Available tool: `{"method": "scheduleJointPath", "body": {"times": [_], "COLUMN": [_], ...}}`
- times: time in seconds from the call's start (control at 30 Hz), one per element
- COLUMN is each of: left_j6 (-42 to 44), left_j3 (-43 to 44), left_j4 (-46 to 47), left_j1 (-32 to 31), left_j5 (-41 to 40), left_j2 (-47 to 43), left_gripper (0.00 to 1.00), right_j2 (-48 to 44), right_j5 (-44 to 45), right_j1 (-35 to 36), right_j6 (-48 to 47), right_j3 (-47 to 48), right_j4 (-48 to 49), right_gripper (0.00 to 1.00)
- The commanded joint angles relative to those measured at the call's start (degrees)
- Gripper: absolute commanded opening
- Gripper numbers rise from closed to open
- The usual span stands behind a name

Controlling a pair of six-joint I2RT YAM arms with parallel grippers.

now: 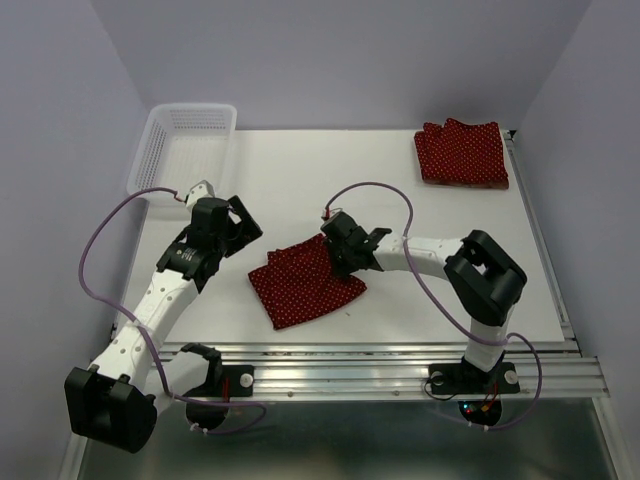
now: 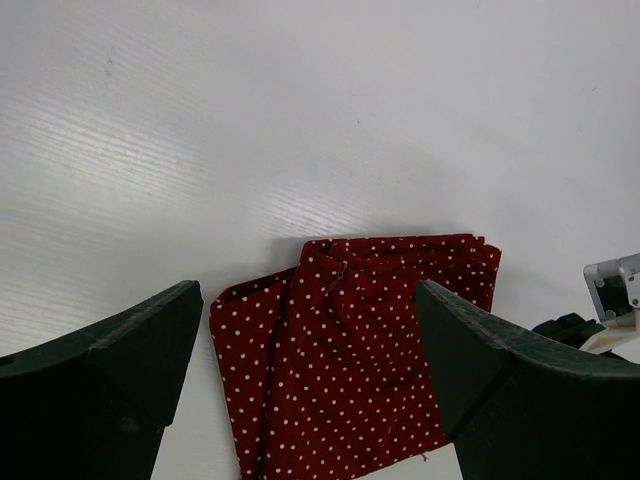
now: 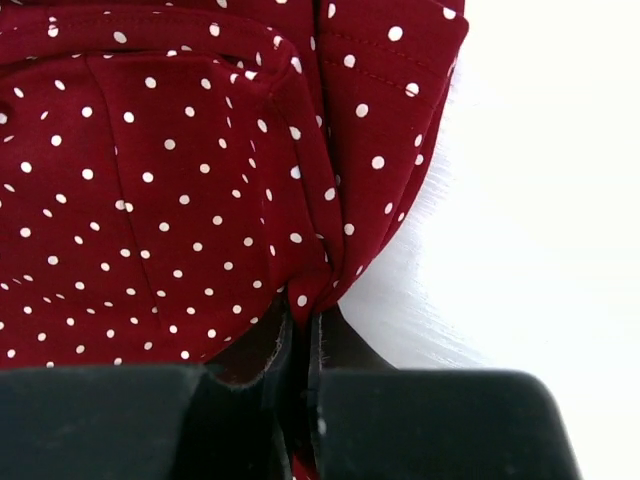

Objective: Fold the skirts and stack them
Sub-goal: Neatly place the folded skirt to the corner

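Observation:
A dark red dotted skirt lies partly folded on the table's near middle, and it also shows as the same skirt in both wrist views. My right gripper is at its right edge, shut on a pinched fold of the cloth. My left gripper hovers left of the skirt, open, with nothing between its fingers. Another dark red dotted skirt lies folded at the far right corner.
A white lattice basket stands at the far left corner. The white table ends at a metal rail along the near edge, where both arm bases sit. Purple cables loop from each arm.

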Motion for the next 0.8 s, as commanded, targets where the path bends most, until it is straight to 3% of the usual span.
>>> {"method": "scheduleJointPath", "body": {"times": [0.0, 0.3, 0.5, 0.77], "left_j6": [0.99, 0.47, -0.41, -1.2], "left_j3": [0.83, 1.54, 1.8, 2.85], "left_j4": [-0.48, -1.1, -1.19, -0.83], "left_j1": [0.36, 0.45, 0.45, 0.53], "left_j5": [-2.23, -4.34, -5.31, -6.81], "left_j2": [-1.27, -1.53, -1.53, 0.13], "left_gripper": [0.99, 0.99, 0.99, 0.99], "right_j2": [2.99, -3.69, -4.83, -3.87], "right_j5": [5.18, 29.43, 32.52, 34.02], "right_j1": [1.06, 1.06, -3.42, -14.58], "right_j6": [0.18, -11.15, -18.88, -29.09], "right_j3": [-0.87, 3.25, 7.65, 14.15], "right_j4": [-3.92, -4.1, -4.19, -2.17], "right_gripper": [0.01, 0.01, 0.01, 0.01]}}
